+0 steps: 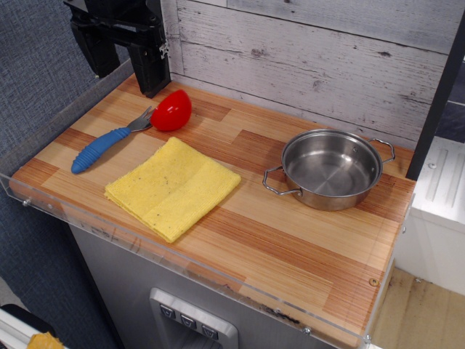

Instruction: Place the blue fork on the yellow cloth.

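The black end effector (125, 64) hangs at the back left corner of the wooden desk (290, 240), its two fingers parted with empty space between them, gripping nothing. Just below and in front of it lies the blue fork (109, 142), flat on the desk, its tines touching a red bowl-like object (172, 110). Farther forward, apart from the fork, lies the yellow cloth (173, 186). Well off to the side sits a steel pot (330, 169).

Gripper (125, 65) cropped by top edge; jaws' state unreadable. Blue fork (109, 142) tine tips hidden against red object (172, 110), contact unclear. Worktop (290, 247) near corner cut off at bottom.
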You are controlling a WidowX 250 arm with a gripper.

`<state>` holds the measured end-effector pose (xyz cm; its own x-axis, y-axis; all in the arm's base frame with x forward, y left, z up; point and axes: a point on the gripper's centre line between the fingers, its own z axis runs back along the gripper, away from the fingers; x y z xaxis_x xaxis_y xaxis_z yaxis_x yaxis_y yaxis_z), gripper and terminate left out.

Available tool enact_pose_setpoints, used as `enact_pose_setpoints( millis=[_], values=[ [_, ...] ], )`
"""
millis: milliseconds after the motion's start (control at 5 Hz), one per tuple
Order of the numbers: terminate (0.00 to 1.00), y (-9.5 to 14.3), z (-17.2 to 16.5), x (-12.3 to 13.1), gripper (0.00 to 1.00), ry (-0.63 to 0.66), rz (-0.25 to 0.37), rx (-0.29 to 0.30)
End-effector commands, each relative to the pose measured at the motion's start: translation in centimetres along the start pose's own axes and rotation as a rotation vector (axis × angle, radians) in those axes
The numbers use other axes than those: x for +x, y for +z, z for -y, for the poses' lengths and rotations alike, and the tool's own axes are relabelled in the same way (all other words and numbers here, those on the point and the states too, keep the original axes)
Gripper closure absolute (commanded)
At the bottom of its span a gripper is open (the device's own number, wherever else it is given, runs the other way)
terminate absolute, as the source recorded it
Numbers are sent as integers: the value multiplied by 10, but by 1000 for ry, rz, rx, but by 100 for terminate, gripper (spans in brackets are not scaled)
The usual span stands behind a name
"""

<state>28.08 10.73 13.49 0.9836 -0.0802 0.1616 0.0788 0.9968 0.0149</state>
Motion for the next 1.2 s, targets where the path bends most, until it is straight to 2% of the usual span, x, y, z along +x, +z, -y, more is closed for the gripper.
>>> enact_pose_setpoints(
  millis=[0, 200, 400, 600, 1000],
  values=[
    [0, 0, 0, 0, 0, 0, 0, 0],
    [0, -11, -14, -13, 0, 68, -31, 29],
    [0, -18, -23, -19, 0, 86, -92, 53],
    [0, -25, -37, -27, 0, 119, -108, 65],
    [0, -68, -67, -34, 0, 23, -102, 79]
  ],
)
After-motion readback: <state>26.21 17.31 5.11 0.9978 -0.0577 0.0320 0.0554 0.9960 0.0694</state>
